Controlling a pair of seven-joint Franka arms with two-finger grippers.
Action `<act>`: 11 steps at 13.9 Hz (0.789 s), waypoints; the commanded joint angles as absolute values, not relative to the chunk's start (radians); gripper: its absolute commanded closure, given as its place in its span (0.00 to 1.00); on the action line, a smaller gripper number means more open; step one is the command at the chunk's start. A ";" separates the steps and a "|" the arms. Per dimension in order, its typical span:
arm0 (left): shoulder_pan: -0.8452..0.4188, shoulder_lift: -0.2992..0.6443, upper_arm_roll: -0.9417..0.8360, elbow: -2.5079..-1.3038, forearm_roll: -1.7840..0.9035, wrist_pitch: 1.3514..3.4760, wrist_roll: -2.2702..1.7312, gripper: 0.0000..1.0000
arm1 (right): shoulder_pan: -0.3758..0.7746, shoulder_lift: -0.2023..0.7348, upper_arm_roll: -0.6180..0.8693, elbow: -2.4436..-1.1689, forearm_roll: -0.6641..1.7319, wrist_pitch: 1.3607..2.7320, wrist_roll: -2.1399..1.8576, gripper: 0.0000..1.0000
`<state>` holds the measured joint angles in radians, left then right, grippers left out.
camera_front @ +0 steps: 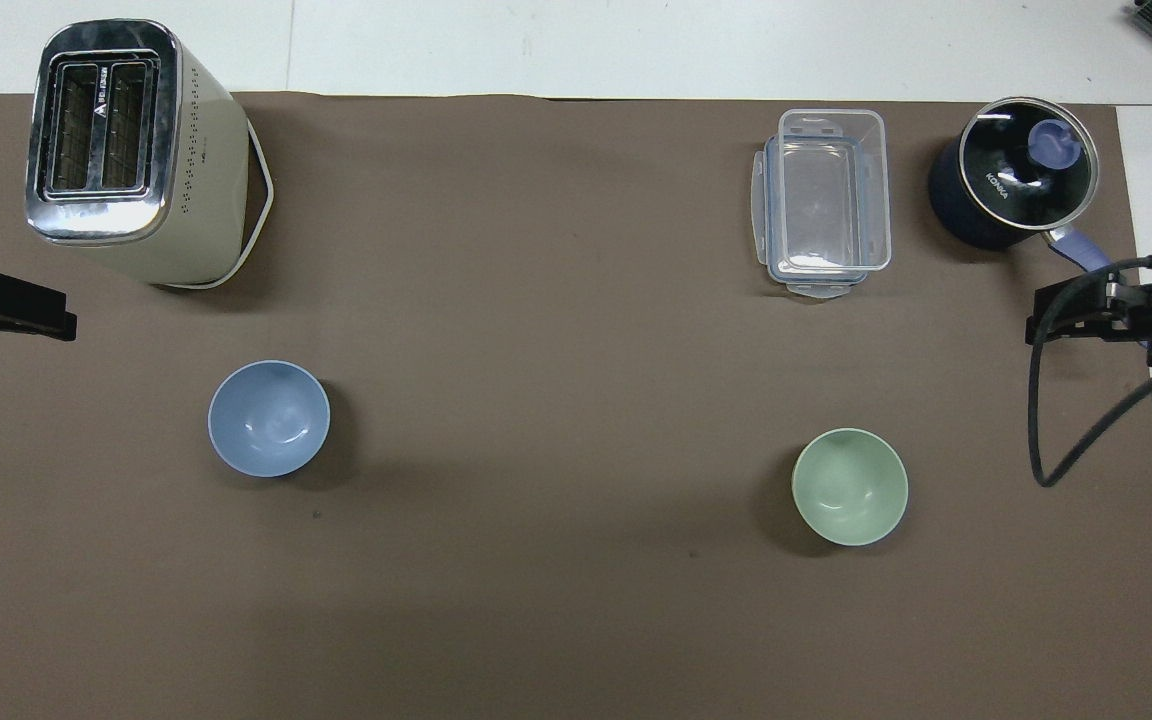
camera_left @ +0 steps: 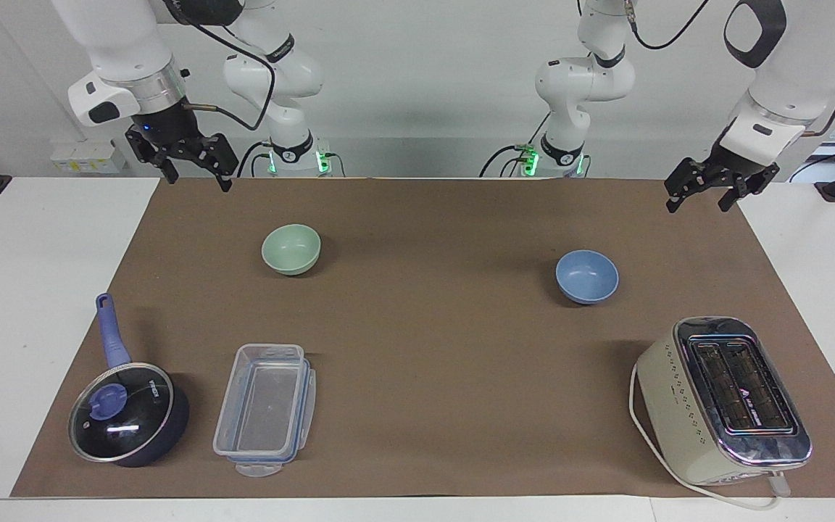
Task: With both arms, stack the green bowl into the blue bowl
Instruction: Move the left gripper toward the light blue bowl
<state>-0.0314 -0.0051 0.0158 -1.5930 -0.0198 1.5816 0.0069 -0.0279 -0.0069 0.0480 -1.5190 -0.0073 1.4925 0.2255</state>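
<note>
I have both arms parked high at the robots' end of the mat, and nothing is in hand yet. My right gripper hangs at the upper left of the facing view, fingers spread wide and empty. My left gripper hangs at the upper right of that view, likewise wide open and holding nothing.

The green bowl sits upright on the brown mat, left of centre in the facing view and lower right in the overhead view. The blue bowl sits upright right of centre in the facing view, left of centre in the overhead view. The two are well apart, with bare mat between them.

I judge both bowls to be light, stiff and glossy, so rather slippery, and a rounded wall gives fingers little to bite on. The rim looks like the place to take hold: one finger inside, one outside, pinching the lip. A light bowl may skid or tip if a finger nudges it first, so I would come straight down on the rim. The saucepan, clear container and toaster sit low in the facing view, away from the bowls.
</note>
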 commanded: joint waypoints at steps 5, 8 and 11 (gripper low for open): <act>-0.005 -0.075 0.011 -1.687 -0.006 1.589 0.011 0.00 | -0.038 -0.028 0.048 -1.542 0.014 1.506 0.210 0.00; 0.018 -0.084 0.011 -1.716 -0.011 1.594 0.015 0.00 | -0.038 -0.028 0.048 -1.542 0.014 1.506 0.210 0.00; 0.020 -0.094 0.011 -1.762 -0.011 1.634 0.018 0.00 | -0.040 -0.028 0.048 -1.542 0.014 1.505 0.210 0.00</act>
